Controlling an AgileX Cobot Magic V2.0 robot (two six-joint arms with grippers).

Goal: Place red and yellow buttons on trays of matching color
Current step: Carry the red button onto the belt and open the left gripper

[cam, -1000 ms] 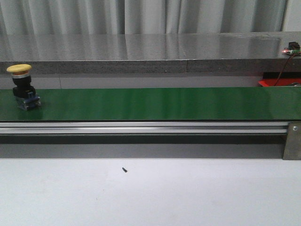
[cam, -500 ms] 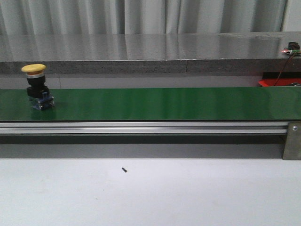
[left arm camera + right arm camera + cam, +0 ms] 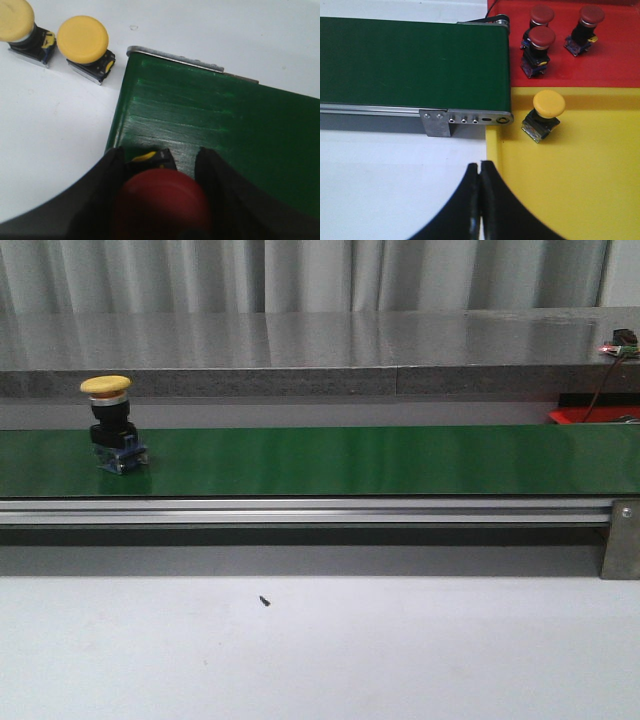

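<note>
**Left feeding a red button, right idle at the trays**

Left gripper point(image 3: 159, 200): fingers pinch a red button point(image 3: 162, 197), cap low centre in the left wrist frame, right over the belt point(image 3: 225, 130) end. Step in hand looks like setting it down on the belt. To do it well: lower straight until the base sits flat on the green, clear of the belt's edge, then release and lift vertically so the tall body doesn't tip. Two spare yellow buttons point(image 3: 82, 40) sit on the white table, upper left of that frame, well apart from the fingers.

Right gripper point(image 3: 480, 200): fingers pressed together, holding nothing, bottom centre of its frame, hovering at the yellow tray point(image 3: 580, 200) near edge. It should spread its fingers before the next pickup.

Trays: yellow tray holds one yellow button; the red tray point(image 3: 615, 60), upper right, holds three red buttons point(image 3: 541, 37). Sorting so far matches colour.

Front view: one yellow button point(image 3: 108, 410) stands upright on the belt, left side of frame. Neither arm shows there.
</note>
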